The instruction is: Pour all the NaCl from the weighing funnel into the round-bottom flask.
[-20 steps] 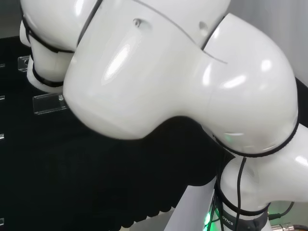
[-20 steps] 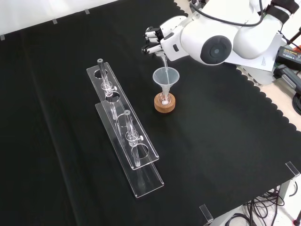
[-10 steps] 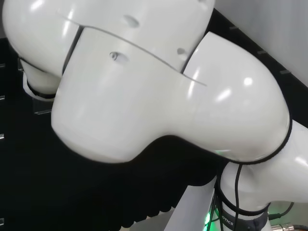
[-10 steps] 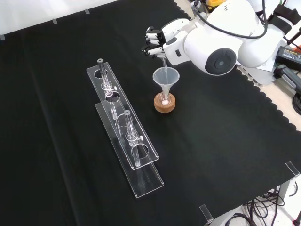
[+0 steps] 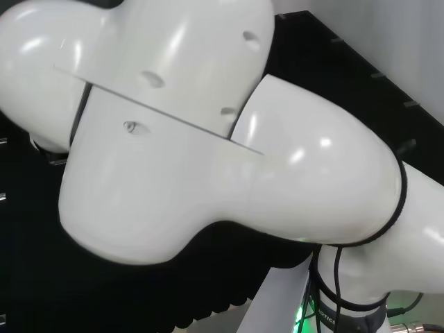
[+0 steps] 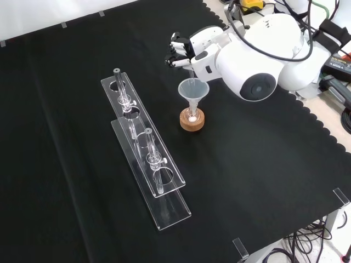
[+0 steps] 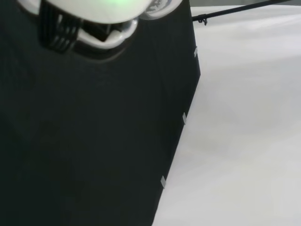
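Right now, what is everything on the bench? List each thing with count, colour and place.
Clear racks: two, left of centre in the front view, each with an upright glass piece.
Clear funnel: one, seated in the flask.
Round-bottom flask: one, clear, some white powder at its bottom.
Cork ring: one, brown, under the flask.
Weighing funnel: one, clear, held tilted down above the clear funnel.
Black cloth: covers the bench.
Hand: black and white, curled round the weighing funnel.
Arm link: white, grey cap.

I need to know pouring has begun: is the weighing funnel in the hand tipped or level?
Tipped. In the front view the hand holds the weighing funnel slanting down into the clear funnel.
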`<control>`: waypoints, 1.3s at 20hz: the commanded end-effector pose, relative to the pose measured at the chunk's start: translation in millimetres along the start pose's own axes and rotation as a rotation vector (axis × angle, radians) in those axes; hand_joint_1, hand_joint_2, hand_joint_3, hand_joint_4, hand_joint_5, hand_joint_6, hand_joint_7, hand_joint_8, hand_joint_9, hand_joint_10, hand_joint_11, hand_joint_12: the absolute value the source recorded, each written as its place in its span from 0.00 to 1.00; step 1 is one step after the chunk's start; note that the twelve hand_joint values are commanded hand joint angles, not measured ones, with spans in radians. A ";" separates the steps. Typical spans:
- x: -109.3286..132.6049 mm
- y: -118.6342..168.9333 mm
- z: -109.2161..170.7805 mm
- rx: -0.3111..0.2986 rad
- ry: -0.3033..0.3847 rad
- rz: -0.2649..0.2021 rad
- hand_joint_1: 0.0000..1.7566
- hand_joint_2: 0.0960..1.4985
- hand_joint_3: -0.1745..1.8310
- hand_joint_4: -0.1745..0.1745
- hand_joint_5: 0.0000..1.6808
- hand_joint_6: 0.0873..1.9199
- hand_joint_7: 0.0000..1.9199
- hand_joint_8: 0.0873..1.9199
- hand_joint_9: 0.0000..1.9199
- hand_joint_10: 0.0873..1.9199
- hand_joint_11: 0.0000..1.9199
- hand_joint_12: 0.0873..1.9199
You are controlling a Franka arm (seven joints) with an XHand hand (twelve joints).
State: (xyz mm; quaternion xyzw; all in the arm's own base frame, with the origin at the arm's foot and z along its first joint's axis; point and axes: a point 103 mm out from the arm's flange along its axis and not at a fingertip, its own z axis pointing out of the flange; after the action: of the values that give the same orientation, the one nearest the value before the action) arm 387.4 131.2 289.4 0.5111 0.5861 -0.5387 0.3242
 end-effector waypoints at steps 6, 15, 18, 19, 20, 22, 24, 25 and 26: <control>3.0 -0.2 -2.4 0.019 -0.026 -0.002 0.65 0.42 0.34 1.00 0.85 0.13 0.30 0.32 0.60 0.02 0.56 0.41; 2.8 0.2 -5.0 0.016 -0.023 0.003 0.65 0.42 0.34 1.00 0.85 0.13 0.30 0.32 0.60 0.02 0.56 0.41; 1.8 0.7 -4.9 0.017 -0.005 0.001 0.65 0.42 0.34 1.00 0.85 0.13 0.30 0.32 0.60 0.01 0.56 0.41; 0.9 0.8 -4.2 0.021 0.007 -0.001 0.65 0.42 0.34 1.00 0.85 0.13 0.30 0.32 0.60 0.01 0.56 0.41; -0.3 0.8 -3.0 0.022 0.025 -0.003 0.65 0.42 0.34 1.00 0.85 0.13 0.30 0.32 0.60 0.01 0.56 0.41; -3.2 0.9 -0.1 0.017 0.058 -0.003 0.65 0.42 0.34 1.00 0.85 0.13 0.30 0.32 0.60 0.01 0.56 0.41; -5.9 0.9 3.4 0.018 0.098 -0.005 0.65 0.42 0.34 1.00 0.85 0.13 0.30 0.32 0.60 0.01 0.56 0.41; -7.6 0.8 5.1 0.018 0.134 -0.005 0.65 0.42 0.34 1.00 0.85 0.13 0.30 0.32 0.60 0.01 0.56 0.41; -9.1 0.5 6.5 0.014 0.168 -0.009 0.65 0.42 0.34 1.00 0.85 0.13 0.30 0.32 0.60 0.01 0.56 0.41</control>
State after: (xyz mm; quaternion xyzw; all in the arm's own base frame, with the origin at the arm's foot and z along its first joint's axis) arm 389.5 130.2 293.0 0.5285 0.5871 -0.5320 0.3050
